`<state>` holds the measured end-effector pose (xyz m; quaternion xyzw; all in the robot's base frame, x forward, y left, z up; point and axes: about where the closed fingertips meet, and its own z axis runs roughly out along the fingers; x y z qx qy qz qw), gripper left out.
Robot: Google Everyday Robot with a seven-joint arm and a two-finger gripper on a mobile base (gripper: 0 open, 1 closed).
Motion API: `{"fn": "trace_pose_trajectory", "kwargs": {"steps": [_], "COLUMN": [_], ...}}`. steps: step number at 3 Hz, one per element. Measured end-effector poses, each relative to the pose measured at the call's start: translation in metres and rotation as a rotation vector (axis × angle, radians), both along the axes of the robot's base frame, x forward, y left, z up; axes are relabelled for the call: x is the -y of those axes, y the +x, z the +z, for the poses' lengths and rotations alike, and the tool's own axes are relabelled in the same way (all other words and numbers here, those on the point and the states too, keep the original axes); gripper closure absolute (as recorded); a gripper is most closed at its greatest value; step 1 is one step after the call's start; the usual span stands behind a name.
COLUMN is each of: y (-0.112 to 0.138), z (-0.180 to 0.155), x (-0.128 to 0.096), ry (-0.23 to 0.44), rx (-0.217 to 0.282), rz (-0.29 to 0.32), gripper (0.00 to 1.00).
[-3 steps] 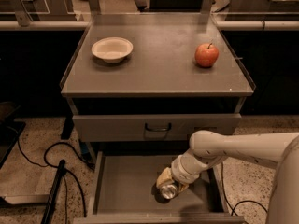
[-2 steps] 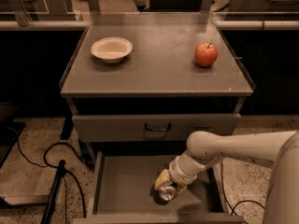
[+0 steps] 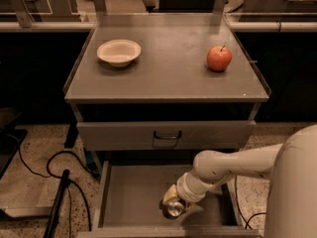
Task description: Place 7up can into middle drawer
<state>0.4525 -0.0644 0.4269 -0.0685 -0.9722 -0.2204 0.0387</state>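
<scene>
Room: dim workshop-ish space with a speckled floor [image 3: 34, 148]; black cables [image 3: 49, 168] snake over it out at 8 o'clock, and there's railing and glass along 12 o'clock.
Surface: a grey cabinet top [image 3: 168, 73] fills the upper middle. On it are a white bowl [image 3: 119, 52] at 10 o'clock and a red apple [image 3: 219, 58] at 2 o'clock, well apart from each other.
Upper drawer: the drawer front [image 3: 124, 135] under the top is closed, dark curved handle [image 3: 167, 135] dead centre.
Middle drawer: the middle drawer [image 3: 131, 197] is pulled out toward 6 o'clock, flat grey floor and low side walls showing.
Arm: the white arm [image 3: 237, 161] comes in from the 4 o'clock corner, runs toward 9 o'clock, then bends at the wrist and dips toward 7 o'clock into the open drawer.
Gripper: the gripper [image 3: 173, 202] is down inside the drawer, right of its middle and near the front edge, clamped on the can with a tan finger hugging its side.
Can: the 7up can [image 3: 175, 209] is in the gripper inside the middle drawer, at 6 o'clock in view, shiny end facing up. Can't tell if it's touching the drawer floor.
</scene>
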Motion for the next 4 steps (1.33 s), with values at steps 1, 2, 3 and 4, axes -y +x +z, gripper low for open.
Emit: {"fn": "trace_pose_trajectory", "kwargs": {"steps": [1,2,3,4], "y": [0.005,0.010,0.013,0.015], "z": [-0.009,-0.020,-0.034,-0.047], "x": [0.000,0.001,-0.001,-0.005], "ry": [-0.005,-0.009,-0.002,0.018], "rx": [0.026,0.039,0.037,0.035], "rz": [-0.037,-0.066,-0.089,-0.100], "gripper": [1.00,1.00,1.00,1.00]}}
